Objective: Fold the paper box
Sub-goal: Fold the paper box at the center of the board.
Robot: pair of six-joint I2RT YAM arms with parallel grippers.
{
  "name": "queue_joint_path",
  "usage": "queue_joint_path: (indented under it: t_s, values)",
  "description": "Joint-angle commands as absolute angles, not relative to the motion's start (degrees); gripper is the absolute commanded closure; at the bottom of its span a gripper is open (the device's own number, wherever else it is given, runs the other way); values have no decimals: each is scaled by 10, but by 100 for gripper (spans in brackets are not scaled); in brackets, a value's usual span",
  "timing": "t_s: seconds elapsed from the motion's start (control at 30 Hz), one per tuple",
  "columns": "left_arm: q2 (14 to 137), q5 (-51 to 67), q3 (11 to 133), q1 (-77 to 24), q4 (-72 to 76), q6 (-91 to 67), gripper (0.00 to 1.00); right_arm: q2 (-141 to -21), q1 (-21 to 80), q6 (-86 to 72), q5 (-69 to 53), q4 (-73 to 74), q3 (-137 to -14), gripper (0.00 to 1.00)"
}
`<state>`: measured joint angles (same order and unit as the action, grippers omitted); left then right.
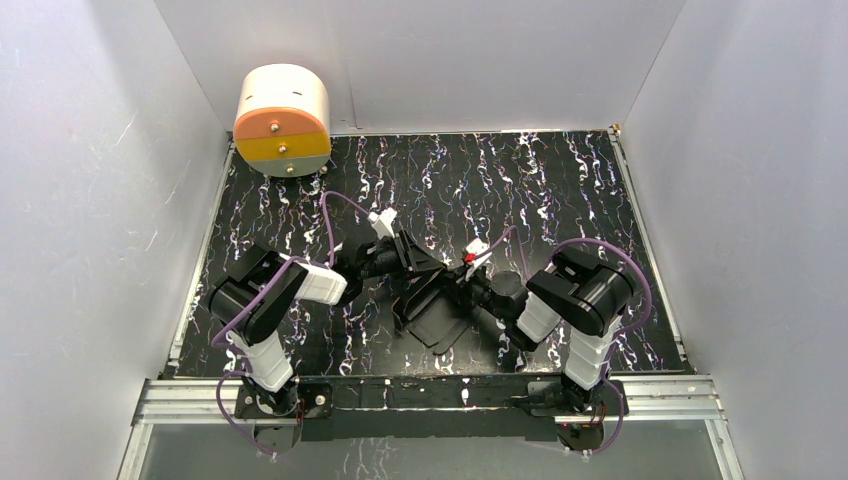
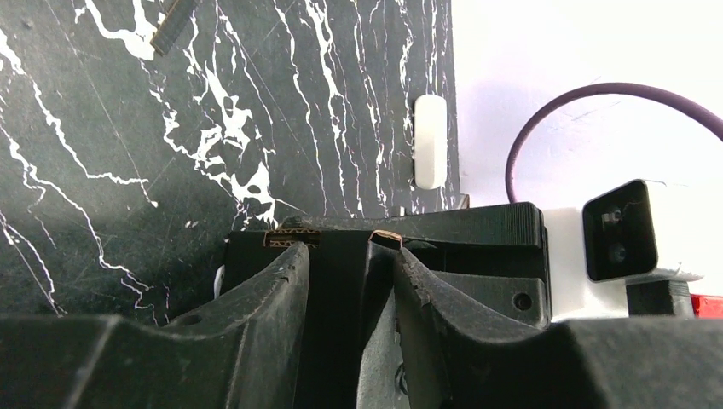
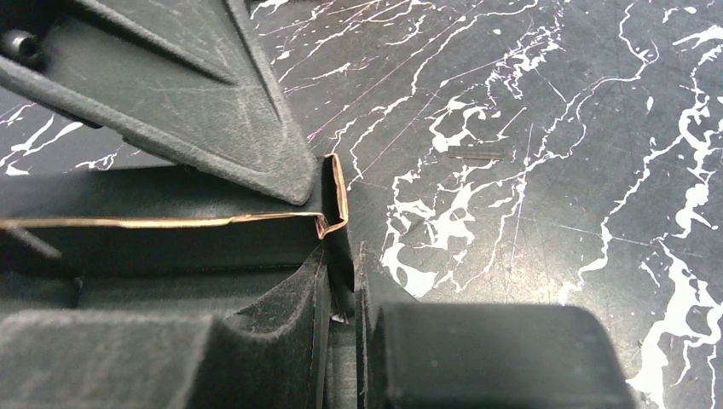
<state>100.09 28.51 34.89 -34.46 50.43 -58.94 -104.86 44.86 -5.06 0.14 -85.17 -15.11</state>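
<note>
From above, the paper box (image 1: 432, 305) lies partly folded on the marbled tabletop (image 1: 560, 180), midway between the left and right edges and closer to the near edge than the far one. The left tool (image 1: 400, 255) reaches it from the left and the right tool (image 1: 462, 283) from the right, both at its far side. A round cream and orange drum (image 1: 283, 120) sits at the far left corner. In the left wrist view, the left tool (image 2: 345, 256) has its fingers (image 2: 256, 298) apart, with a raised black wall of the box standing between them and a bent flap edge (image 2: 385, 240) against the right-hand finger. Past it is the right arm's wrist camera (image 2: 618, 243). In the right wrist view, the right tool (image 3: 341, 273) has its fingers drawn close together, clamped on a thin upright strip of the box. A finger of the left tool (image 3: 196, 111) bears on the box's folded corner (image 3: 334, 192).
</note>
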Motion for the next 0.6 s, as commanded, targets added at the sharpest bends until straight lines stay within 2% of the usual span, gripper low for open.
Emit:
queue_joint_path:
  t_s: [0.0, 0.43, 0.57]
  values:
    - [1014, 378, 319, -372, 481, -625, 61, -1042, 451, -74, 121, -925, -179, 88]
    - [1028, 395, 324, -418, 555, -694, 60, -1032, 504, -81, 248, -876, -203, 91]
    - [1041, 396, 347, -449, 569, -706, 61, -1053, 526, -75, 280, -901, -207, 92]
